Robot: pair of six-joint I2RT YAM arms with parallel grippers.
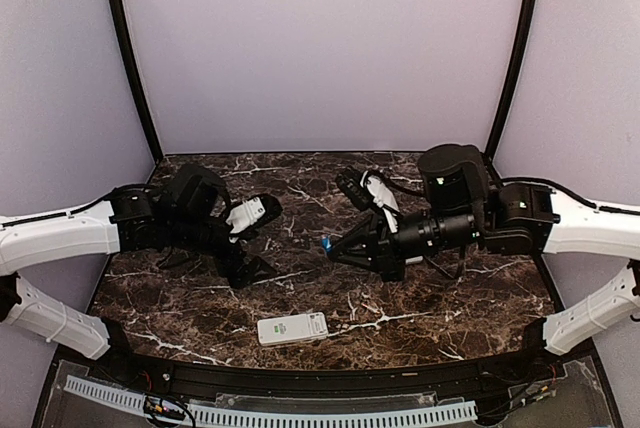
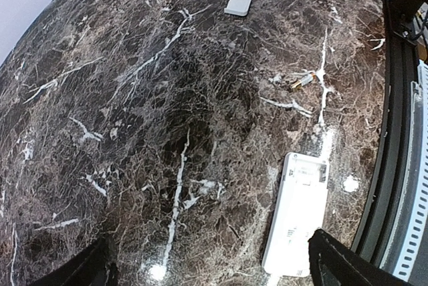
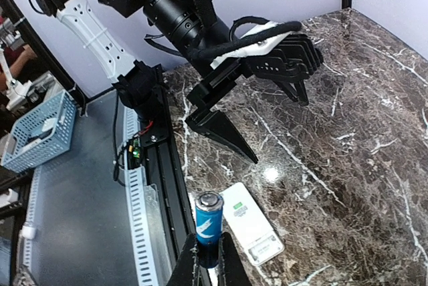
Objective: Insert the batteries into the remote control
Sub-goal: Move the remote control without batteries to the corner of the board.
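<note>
The white remote control (image 1: 292, 329) lies back up near the table's front edge, its battery bay uncovered at one end (image 2: 307, 172). It also shows in the right wrist view (image 3: 251, 224). My right gripper (image 1: 332, 245) is shut on a blue battery (image 3: 208, 218) and holds it above the table, up and right of the remote. A second battery (image 2: 302, 81) lies on the marble beyond the remote. My left gripper (image 1: 268, 238) is open and empty, above the table left of the remote; its right fingertip (image 2: 334, 259) overlaps the remote's near end in the left wrist view.
The thin white cover plate (image 2: 239, 2) lies apart on the dark marble table (image 1: 450, 298), far from the remote. A black rail (image 1: 330, 378) and a white slotted strip (image 1: 300, 414) run along the front edge. A blue basket (image 3: 37, 132) stands off the table.
</note>
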